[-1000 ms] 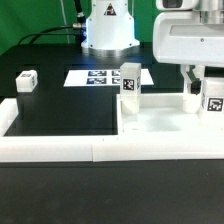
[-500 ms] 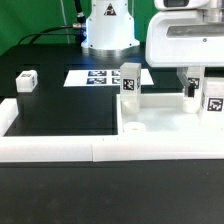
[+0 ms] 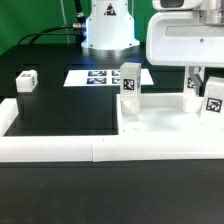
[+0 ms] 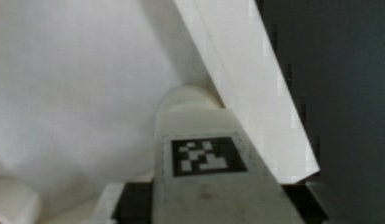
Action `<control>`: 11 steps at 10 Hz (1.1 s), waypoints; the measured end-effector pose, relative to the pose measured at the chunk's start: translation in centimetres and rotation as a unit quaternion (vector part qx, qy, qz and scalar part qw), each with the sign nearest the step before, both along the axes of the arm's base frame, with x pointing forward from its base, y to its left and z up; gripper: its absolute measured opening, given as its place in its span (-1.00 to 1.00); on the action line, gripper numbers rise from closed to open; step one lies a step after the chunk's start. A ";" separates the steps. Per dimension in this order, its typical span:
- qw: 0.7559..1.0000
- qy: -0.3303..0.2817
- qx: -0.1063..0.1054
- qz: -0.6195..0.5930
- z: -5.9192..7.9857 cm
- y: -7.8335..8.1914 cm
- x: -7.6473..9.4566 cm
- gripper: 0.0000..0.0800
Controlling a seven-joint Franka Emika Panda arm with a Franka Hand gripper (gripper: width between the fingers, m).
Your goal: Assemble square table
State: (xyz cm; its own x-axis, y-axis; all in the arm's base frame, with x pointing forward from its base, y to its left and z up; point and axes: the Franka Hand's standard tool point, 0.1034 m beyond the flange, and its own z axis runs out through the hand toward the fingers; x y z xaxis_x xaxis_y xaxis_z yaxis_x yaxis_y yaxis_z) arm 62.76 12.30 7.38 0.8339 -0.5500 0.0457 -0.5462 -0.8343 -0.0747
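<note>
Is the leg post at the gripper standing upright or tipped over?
Upright. The leg post stands vertical on the tabletop, its tag facing the exterior camera, and the wrist view shows it between the fingers.

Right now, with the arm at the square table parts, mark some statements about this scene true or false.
1. A white tagged leg post stands upright on the large white square plastic tabletop. True.
2. The small white tagged post at the exterior view's left rests on that tabletop. False: it sits on the black table.
3. The flat white marker board lies on the black table. True.
4. The two-finger gripper hangs over the marker board. False: it is at the exterior view's right, beside another tagged leg post.
</note>
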 end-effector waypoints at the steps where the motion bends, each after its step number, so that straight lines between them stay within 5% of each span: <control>1: 0.996 0.005 0.008 -0.094 0.0 0.0 -0.1 -0.26; 3: 0.965 0.013 0.032 -0.262 -0.2 0.3 -0.2 -0.26; 6: 0.878 0.016 0.076 -0.473 -0.2 0.6 0.0 -0.26; 7: 0.871 0.016 0.076 -0.484 -0.2 0.7 0.0 -0.26; 8: 0.878 0.016 0.075 -0.473 -0.2 0.7 0.0 -0.26; 9: 0.886 0.015 0.073 -0.458 -0.3 0.6 0.0 0.16; 10: 0.952 -0.017 0.059 -0.298 -0.3 0.0 0.4 0.51; 11: 0.991 -0.032 0.039 -0.125 -0.4 -0.4 0.6 0.60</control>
